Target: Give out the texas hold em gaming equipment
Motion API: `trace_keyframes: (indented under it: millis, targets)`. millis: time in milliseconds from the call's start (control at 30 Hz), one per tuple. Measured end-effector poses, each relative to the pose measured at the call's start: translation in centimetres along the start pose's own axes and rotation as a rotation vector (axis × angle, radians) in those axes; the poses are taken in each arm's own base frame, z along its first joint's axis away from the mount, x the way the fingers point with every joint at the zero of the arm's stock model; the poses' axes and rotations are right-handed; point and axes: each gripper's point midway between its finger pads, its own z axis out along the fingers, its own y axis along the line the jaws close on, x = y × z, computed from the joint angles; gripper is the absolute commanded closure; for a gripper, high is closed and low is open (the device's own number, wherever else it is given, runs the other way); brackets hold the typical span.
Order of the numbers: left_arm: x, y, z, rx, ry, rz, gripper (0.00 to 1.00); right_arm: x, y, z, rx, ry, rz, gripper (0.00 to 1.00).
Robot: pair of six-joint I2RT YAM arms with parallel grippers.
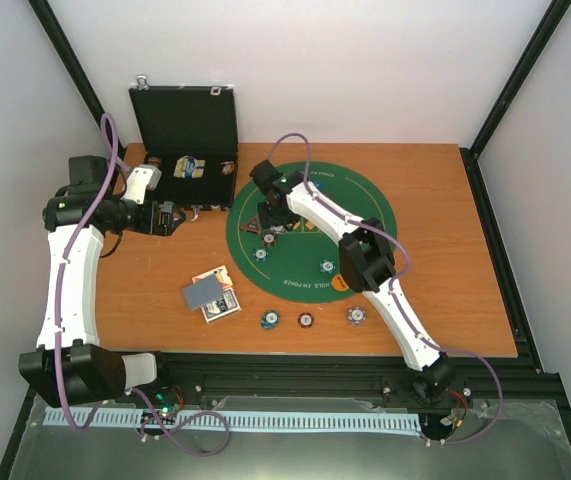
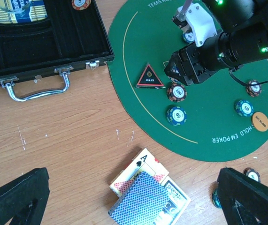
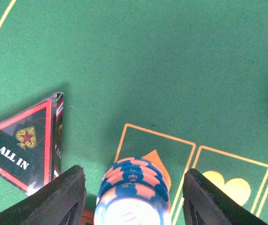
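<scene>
A short stack of blue-and-orange striped poker chips stands on the green mat, over an orange card outline. My right gripper is open around the stack, with a gap on each side. The dark red-edged "ALL IN" triangular token lies just left of it. More chips and an orange disc lie on the mat. Playing cards lie in a loose pile on the wood, a blue-backed one on top. My left gripper hangs wide open over the wood near the black case, holding nothing.
The black hinged case stands open at the back left, with a card box inside. Three chips lie in a row on the wood near the front edge. The right arm stretches across the mat.
</scene>
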Motion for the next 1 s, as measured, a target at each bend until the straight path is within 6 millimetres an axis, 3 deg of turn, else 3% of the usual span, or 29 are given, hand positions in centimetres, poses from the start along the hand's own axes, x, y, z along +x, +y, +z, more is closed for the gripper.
trace_keyframes:
  millis: [300,400,533,667,733,800,933,1000]
  targets:
    - [0.1,0.2,0.3,0.002,0.010,-0.006,0.00,-0.7,-0.9,-1.4,0.025,-0.018,-0.003,0.43]
    - [0.1,0.2,0.3,0.002,0.011,-0.006,0.00,-1.2,-1.5,-4.3,0.039,-0.051,-0.009,0.43]
    - [0.1,0.2,0.3,0.001,0.010,-0.006,0.00,0.0,-2.9,-10.4,0.052,-0.101,-0.009,0.39]
    - [0.0,0.1,0.2,0.001,0.007,-0.004,0.00,4.7,-5.2,-16.8,0.060,-0.148,0.000,0.34]
    - [0.0,0.1,0.2,0.002,0.006,-0.004,0.00,7.6,-6.2,-18.4,0.072,-0.146,0.003,0.30]
    - [0.0,0.1,0.2,0.003,0.006,-0.005,0.00,10.9,-6.9,-18.9,0.079,-0.143,0.007,0.29]
    - [0.0,0.1,0.2,0.006,0.005,-0.005,0.00,19.3,-9.1,-17.4,0.113,-0.028,0.020,0.27]
    - [0.0,0.0,0.2,0.006,0.005,-0.005,0.00,22.5,-10.2,-16.9,0.124,0.020,0.042,0.27]
